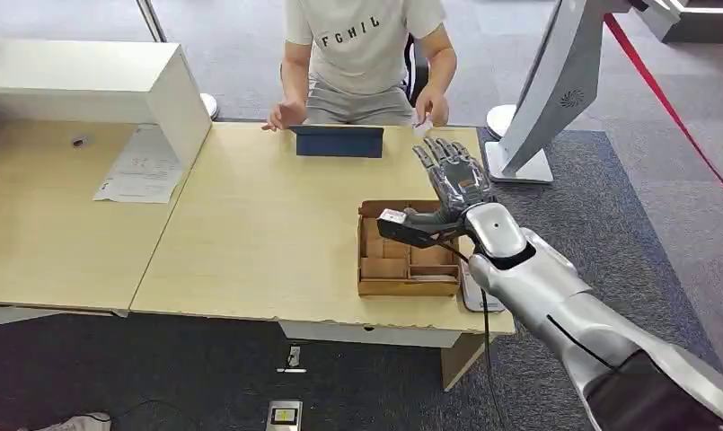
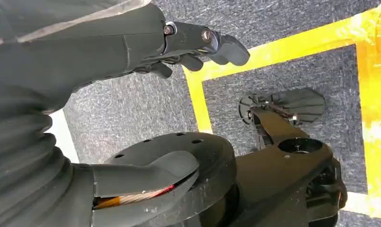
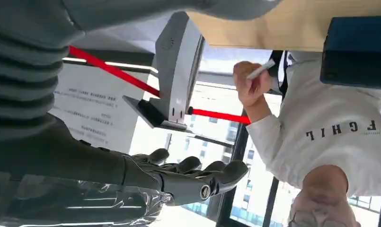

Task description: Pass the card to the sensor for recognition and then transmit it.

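Two hands to report. Right hand [image 1: 454, 172] is raised over the far right part of the light wooden table [image 1: 250, 224], just past the cardboard box [image 1: 408, 251] with its small compartments, palm flat, fingers spread and stretched toward the person [image 1: 365, 54] seated on the far side; nothing in it. Right wrist view agrees: fingers [image 3: 198, 172] extended and apart, holding nothing. The card [image 3: 260, 69] is in the person's hand [image 3: 249, 85], pinched as a thin white sliver, apart from the robot's fingers and beyond them. In the head view that same hand [image 1: 432, 109] rests at the table's far edge, just ahead of the robot's fingertips, with a white bit at the fingers that is too small to read clearly. A dark blue tablet-like device [image 1: 339, 141] stands at the far edge between the person's hands, to the left of the right hand and near it. A white stand [image 1: 544, 99] with a slanted panel sits on the carpet just right of the table, close beside the right hand; a red strap [image 1: 667, 103] runs off behind it. Left hand [image 2: 179, 47] hangs low over grey carpet with yellow floor tape [image 2: 273, 52], fingers loosely curled, gripping nothing I can see. Papers [image 1: 140, 166] lie at the table's left, against a white cabinet [image 1: 88, 81].
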`<state>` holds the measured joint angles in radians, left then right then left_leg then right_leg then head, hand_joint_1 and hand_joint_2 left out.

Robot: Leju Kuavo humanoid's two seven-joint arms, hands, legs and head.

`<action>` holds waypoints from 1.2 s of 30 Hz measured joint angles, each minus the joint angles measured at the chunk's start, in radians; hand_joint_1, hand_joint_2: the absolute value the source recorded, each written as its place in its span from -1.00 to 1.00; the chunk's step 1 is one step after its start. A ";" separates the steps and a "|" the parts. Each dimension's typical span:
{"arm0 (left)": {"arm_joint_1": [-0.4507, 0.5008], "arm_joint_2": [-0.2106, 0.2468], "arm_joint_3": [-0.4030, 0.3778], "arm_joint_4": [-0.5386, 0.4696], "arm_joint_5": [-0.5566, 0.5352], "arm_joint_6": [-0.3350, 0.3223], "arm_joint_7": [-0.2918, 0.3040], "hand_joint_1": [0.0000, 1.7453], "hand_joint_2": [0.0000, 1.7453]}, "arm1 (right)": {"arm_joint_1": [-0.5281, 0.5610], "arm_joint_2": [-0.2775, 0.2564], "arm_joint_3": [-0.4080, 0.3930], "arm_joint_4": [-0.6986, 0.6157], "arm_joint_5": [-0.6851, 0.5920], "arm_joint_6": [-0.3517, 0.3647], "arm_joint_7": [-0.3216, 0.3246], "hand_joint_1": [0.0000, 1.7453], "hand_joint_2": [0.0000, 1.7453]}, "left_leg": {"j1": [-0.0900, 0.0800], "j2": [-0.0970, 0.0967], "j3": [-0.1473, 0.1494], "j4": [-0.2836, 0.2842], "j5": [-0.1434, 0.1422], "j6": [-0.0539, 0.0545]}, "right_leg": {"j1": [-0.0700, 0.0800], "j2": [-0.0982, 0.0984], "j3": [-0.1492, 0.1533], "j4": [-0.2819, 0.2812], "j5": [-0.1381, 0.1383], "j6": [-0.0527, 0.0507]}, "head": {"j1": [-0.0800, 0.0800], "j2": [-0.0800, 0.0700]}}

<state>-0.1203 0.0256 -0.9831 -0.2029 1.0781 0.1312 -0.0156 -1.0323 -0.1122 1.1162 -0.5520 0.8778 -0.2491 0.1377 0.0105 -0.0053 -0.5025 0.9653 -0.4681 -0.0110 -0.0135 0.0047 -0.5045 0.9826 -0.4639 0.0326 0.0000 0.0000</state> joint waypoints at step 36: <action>0.012 0.000 -0.001 0.000 0.075 0.039 -0.022 -1.00 1.00 | 0.584 -0.329 -0.206 -0.813 -0.107 -0.102 0.125 -1.00 -1.00 | 0.000 0.000 0.000 0.000 0.000 0.000 | 0.000 0.000 0.000 -0.001 0.000 0.000 | 0.000 0.000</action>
<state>-0.1080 0.0252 -0.9842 -0.2029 1.1528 0.1701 -0.0378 -0.4484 -0.4414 0.9098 -1.3650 0.7710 -0.3510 0.2632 0.0107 -0.0055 -0.5027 0.9649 -0.4685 -0.0108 -0.0134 0.0047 -0.5040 0.9819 -0.4640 0.0326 0.0000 0.0000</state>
